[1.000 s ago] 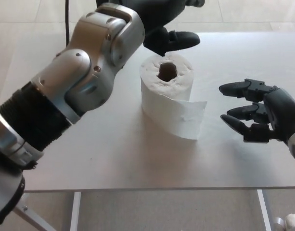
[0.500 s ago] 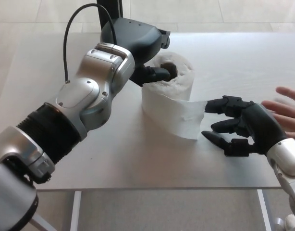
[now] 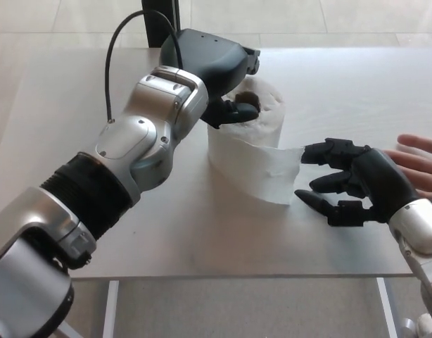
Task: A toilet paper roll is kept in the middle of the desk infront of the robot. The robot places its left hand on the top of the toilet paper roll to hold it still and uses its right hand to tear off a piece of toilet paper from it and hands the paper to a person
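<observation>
Left arm: the silver and black forearm (image 3: 138, 155) runs in from the lower left, crossing the desk diagonally toward the roll.
Cable: a thin black cable (image 3: 117, 49) loops above the left wrist.
Left hand: the left hand (image 3: 214, 70) is moving in over the toilet paper roll from the back left, palm down, its thumb over the upper face; the thumb tip is at the edge of the core hole. It is not yet pressing on the roll.
Toilet paper roll: the white toilet paper roll (image 3: 262, 130) stands on end near the middle of the desk, its cardboard core partly hidden under the hand.
Loose tail: a free sheet of paper (image 3: 269, 172) hangs off the front of the roll, reaching down and right toward the right hand.
Desk: a pale grey desk (image 3: 357, 84) carries the roll.
Right hand: the right hand (image 3: 350, 183) hovers just beside the free sheet, fingers spread wide, holding nothing; its upper fingertip is at the sheet's right edge, contact unclear.
Person's hand: a person's hand (image 3: 420, 158) reaches in from the right edge behind the right hand, fingers extended.
</observation>
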`<state>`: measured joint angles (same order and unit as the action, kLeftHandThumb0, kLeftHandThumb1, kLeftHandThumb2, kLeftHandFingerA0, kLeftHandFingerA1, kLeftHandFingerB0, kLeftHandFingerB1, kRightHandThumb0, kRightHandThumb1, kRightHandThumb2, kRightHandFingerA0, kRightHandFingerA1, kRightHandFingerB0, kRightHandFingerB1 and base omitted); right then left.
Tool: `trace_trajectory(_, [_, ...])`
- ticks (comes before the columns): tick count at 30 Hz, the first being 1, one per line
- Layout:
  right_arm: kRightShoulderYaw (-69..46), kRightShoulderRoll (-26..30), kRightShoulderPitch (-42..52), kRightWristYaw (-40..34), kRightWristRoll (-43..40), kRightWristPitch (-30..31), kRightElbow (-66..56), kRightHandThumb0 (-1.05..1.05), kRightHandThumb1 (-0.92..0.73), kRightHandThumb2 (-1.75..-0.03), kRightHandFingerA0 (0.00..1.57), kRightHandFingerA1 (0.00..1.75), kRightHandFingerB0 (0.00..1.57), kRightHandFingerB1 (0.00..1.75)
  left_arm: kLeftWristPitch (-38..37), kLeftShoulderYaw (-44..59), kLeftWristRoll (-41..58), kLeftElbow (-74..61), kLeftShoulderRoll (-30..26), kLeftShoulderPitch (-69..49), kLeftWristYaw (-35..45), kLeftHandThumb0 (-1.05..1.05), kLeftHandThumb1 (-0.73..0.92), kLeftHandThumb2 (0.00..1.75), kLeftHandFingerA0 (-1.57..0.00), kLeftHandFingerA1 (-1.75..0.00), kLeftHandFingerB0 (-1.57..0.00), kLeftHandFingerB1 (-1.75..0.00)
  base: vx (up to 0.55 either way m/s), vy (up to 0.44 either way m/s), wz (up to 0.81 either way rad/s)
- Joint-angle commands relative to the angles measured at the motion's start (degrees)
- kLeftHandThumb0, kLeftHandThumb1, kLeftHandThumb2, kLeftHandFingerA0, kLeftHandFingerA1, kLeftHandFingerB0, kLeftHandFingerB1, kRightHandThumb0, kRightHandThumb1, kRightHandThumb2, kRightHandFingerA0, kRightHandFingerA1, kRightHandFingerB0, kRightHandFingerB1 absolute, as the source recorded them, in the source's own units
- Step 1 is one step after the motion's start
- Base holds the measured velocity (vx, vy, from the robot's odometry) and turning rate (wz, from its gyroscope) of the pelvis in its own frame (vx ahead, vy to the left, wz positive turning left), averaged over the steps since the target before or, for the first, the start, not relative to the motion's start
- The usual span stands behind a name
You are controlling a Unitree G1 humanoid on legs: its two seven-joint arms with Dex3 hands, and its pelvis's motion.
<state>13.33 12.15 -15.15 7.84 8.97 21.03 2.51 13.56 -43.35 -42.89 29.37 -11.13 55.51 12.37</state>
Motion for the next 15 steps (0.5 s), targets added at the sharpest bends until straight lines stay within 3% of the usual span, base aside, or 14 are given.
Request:
trace_trajectory(1, [0.5, -0.4, -0.5, -0.3, 1.8, 0.7, 1.9, -0.73, -0.61, -0.59, 0.42, 0.57, 0.45, 0.38, -1.9, 1.5, -1.2, 0.0, 1.1, 0.6, -0.8, -0.83, 0.92, 0.74, -0.38, -0.47, -0.35, -0.39, 0.0, 0.0, 0.0])
trace_trajectory(2, [0.7, 0.0, -0.6, 0.2, 2.1, 1.0, 2.0, -0.74, -0.62, -0.59, 0.4, 0.58, 0.41, 0.38, -2.0, 1.7, -1.2, 0.1, 1.7, 0.3, -1.0, -0.83, 0.92, 0.72, -0.39, -0.46, -0.36, -0.39, 0.0, 0.0, 0.0])
trace_trajectory(3, [1.4, -0.6, -1.7, 0.8, 2.2, 3.7, 2.8, -0.73, -0.45, -0.86, 0.33, 0.64, 0.29, 0.48, -1.3, 1.7, -1.4, -0.2, 2.1, -0.1, -0.6, -0.82, 0.92, 0.73, -0.39, -0.46, -0.36, -0.39, 0.0, 0.0, 0.0])
trace_trajectory(4, [1.4, -0.6, -1.9, 0.9, 2.2, 4.0, 2.9, -0.73, -0.45, -0.86, 0.33, 0.64, 0.29, 0.48, -1.2, 1.8, -1.5, -0.1, 2.2, -0.2, -0.6, -0.82, 0.92, 0.73, -0.39, -0.46, -0.36, -0.39, 0.0, 0.0, 0.0])
trace_trajectory(5, [1.6, -0.8, -2.1, 1.1, 2.2, 5.3, 2.7, -0.73, -0.57, -0.58, 0.35, 0.62, 0.34, 0.35, -1.2, 1.9, -1.6, -0.2, 2.3, -0.3, -0.6, -0.81, 0.92, 0.73, -0.39, -0.47, -0.36, -0.39, 0.0, 0.0, 0.0])
trace_trajectory(6, [1.7, -0.9, -2.3, 1.2, 2.2, 5.9, 2.6, -0.73, -0.57, -0.58, 0.35, 0.62, 0.34, 0.35, -1.3, 2.0, -1.7, -0.2, 2.4, -0.4, -0.6, -0.81, 0.92, 0.73, -0.39, -0.47, -0.36, -0.39, 0.0, 0.0, 0.0])
trace_trajectory(7, [2.3, -1.3, -2.4, 1.5, 2.2, 7.9, 2.0, -0.82, -0.48, -0.85, 0.38, 0.67, 0.25, 0.46, -1.4, 1.9, -1.9, -0.1, 2.6, -0.6, -0.9, -0.8, 0.92, 0.71, -0.4, -0.47, -0.38, -0.4, 0.0, 0.0, 0.0])
trace_trajectory(8, [2.7, -1.5, -2.6, 1.9, 2.2, 8.9, 2.0, -0.74, -0.56, -0.57, 0.35, 0.69, 0.26, 0.37, -1.7, 1.7, -2.2, 0.0, 2.6, -0.8, -1.3, -0.8, 0.92, 0.71, -0.41, -0.48, -0.39, -0.41, 0.0, 0.0, 0.0])
trace_trajectory(10, [2.8, -1.3, -2.6, 2.2, 2.1, 9.4, 1.9, -0.74, -0.56, -0.57, 0.35, 0.69, 0.26, 0.37, -1.9, 1.7, -2.5, 0.0, 2.7, -0.8, -1.5, -0.8, 0.92, 0.71, -0.41, -0.48, -0.39, -0.41, 0.0, 0.0, 0.0])
trace_trajectory(11, [4.0, -0.9, -3.5, 3.4, 2.6, 10.4, 2.6, -0.78, -0.44, -0.85, 0.29, 0.78, 0.09, 0.44, -2.4, 1.5, -2.8, 0.3, 2.4, -0.8, -1.6, -0.8, 0.92, 0.72, -0.41, -0.49, -0.41, -0.42, 0.0, 0.0, 0.0])
trace_trajectory(12, [4.7, -0.9, -3.9, 3.8, 2.9, 11.0, 2.9, -0.39, -0.22, -0.88, 0.09, 0.59, 0.0, 0.51, -3.0, 1.4, -3.0, 0.3, 2.0, -1.1, -2.2, -0.8, 0.92, 0.69, -0.42, -0.49, -0.42, -0.43, 0.0, 0.0, 0.0])
trace_trajectory(13, [5.0, -0.9, -4.1, 3.9, 3.0, 11.7, 2.8, -0.75, -0.42, -0.84, 0.01, 0.57, 0.06, 0.39, -3.5, 1.5, -3.1, 0.4, 1.8, -1.3, -2.7, -0.79, 0.92, 0.71, -0.42, -0.49, -0.42, -0.43, 0.0, 0.0, 0.0])
trace_trajectory(14, [5.4, -1.1, -4.2, 3.7, 3.2, 12.3, 2.8, -0.74, -0.42, -0.84, 0.01, 0.46, 0.07, 0.38, -3.5, 1.5, -3.2, 0.2, 1.5, -1.5, -2.3, -0.79, 0.92, 0.73, -0.41, -0.49, -0.41, -0.43, 0.0, 0.0, 0.0])
trace_trajectory(15, [5.5, -1.2, -4.3, 3.7, 3.2, 12.6, 2.8, -0.74, -0.42, -0.84, 0.01, 0.46, 0.07, 0.38, -3.5, 1.5, -3.3, 0.1, 1.4, -1.6, -2.1, -0.79, 0.92, 0.73, -0.41, -0.49, -0.41, -0.43, 0.0, 0.0, 0.0])
